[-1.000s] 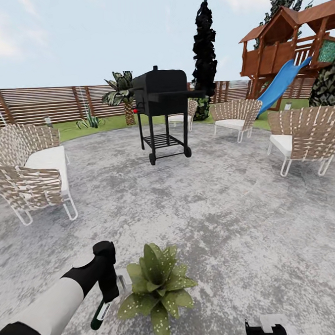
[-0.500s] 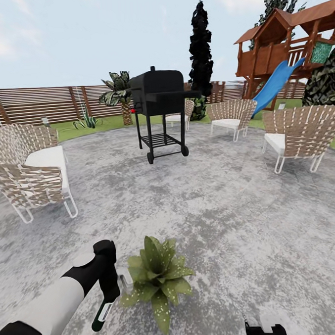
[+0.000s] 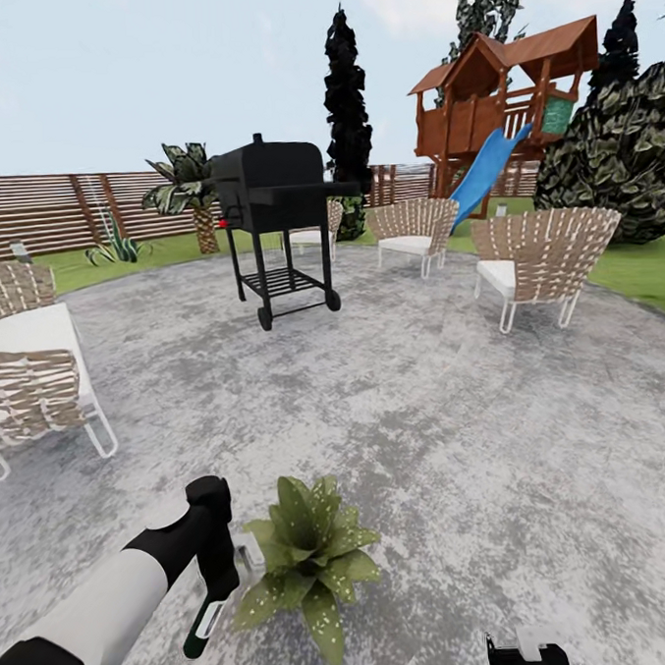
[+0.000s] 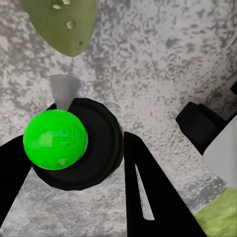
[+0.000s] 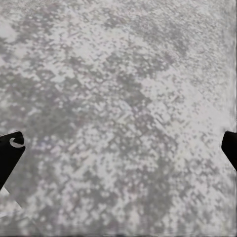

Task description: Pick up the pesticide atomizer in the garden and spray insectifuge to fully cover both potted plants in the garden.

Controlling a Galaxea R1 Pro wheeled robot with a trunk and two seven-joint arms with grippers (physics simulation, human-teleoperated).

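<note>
One potted plant (image 3: 307,555), a low rosette of pale-speckled green leaves, stands on the grey patio (image 3: 456,414) just in front of me. My left gripper (image 3: 216,582) hangs close beside it on its left, shut on the pesticide atomizer (image 3: 204,623), a dark green bottle with a pale stripe. In the left wrist view the atomizer (image 4: 74,148) sits between the black fingers (image 4: 143,192) of the left gripper (image 4: 74,168), its grey-white nozzle (image 4: 63,91) pointing toward a speckled leaf (image 4: 61,22). My right gripper (image 3: 529,655) (image 5: 121,148) is open over bare paving.
A black grill (image 3: 271,218) stands mid-patio. Woven chairs (image 3: 539,256) (image 3: 30,371) (image 3: 415,229) ring the paving. Behind are the slatted fence (image 3: 59,211), a wooden playhouse with a blue slide (image 3: 501,106) and a big dark shrub (image 3: 617,158).
The whole head view has swung to the right, so the grill, chairs and playhouse sit further left in the picture. The left arm, atomizer and plant keep their places relative to each other.
</note>
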